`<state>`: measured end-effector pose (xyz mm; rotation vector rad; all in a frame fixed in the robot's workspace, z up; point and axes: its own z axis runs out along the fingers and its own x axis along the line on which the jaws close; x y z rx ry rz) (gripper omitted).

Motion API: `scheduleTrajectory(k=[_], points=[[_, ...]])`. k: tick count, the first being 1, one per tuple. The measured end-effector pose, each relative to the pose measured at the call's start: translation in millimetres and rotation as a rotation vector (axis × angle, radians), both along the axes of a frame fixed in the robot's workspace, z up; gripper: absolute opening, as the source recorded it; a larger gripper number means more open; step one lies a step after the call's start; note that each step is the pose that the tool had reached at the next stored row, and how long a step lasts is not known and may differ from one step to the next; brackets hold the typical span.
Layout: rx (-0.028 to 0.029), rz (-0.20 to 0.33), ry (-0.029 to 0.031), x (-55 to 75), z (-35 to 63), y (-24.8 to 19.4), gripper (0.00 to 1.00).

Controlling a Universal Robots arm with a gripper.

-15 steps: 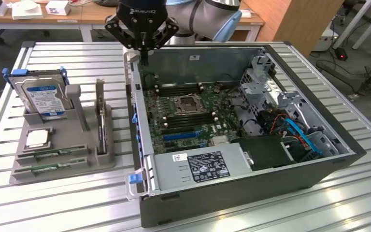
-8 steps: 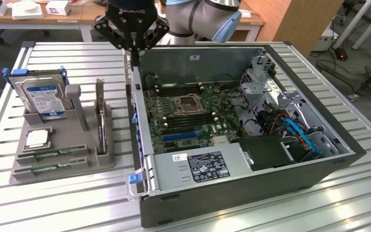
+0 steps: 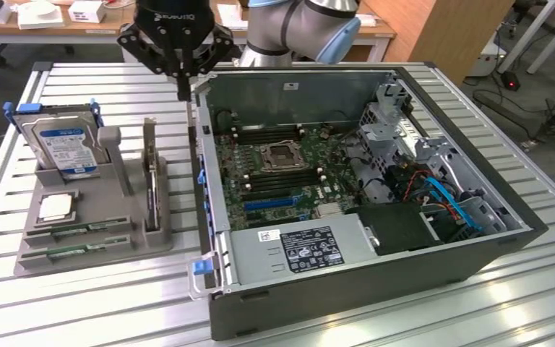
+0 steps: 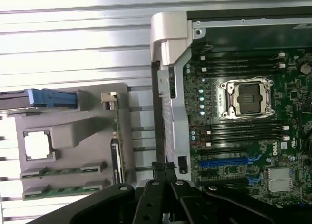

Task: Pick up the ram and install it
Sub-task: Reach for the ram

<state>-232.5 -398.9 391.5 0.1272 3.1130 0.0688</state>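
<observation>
**Two ram sticks lie in the tray while a shut, empty gripper hangs by the case corner**

Both green sticks sit side by side in grooves at the front of the grey tray, well apart from the gripper. The gripper's fingers are pressed together with nothing between them. It hangs above the slatted table, just beside the back corner of the open computer case.

Several things could go wrong from here. Fingers this tight cannot straddle a stick, so a descent like this would likely press on the board's edge rather than grasp it. The hard drive and the dark card stand upright in the tray, the card between the gripper and the sticks, so a low sideways path could knock the card. The case wall is close enough to clip. The sticks are thin and close together, so a slightly off grasp might catch both or tilt one in its groove. At the board, a tilted stick would probably jam in its slot.

The exterior view gives heights: how far the gripper hangs above the table and how tall the drive and card stand. The wrist view looks straight down, showing the empty memory slots on both sides of the processor socket, and how the two sticks line up in their grooves.
</observation>
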Motion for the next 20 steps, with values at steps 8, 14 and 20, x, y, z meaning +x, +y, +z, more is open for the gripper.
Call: scheduleTrajectory(k=[8,14,20], points=[[-0.0001,-0.003,0.0001,-23.4,-0.4,0.0,0.09],[0.0000,-0.006,0.0001,-40.6,-0.6,0.0,0.09],[-0.0001,-0.009,0.0001,-56.7,-0.8,0.0,0.09]])
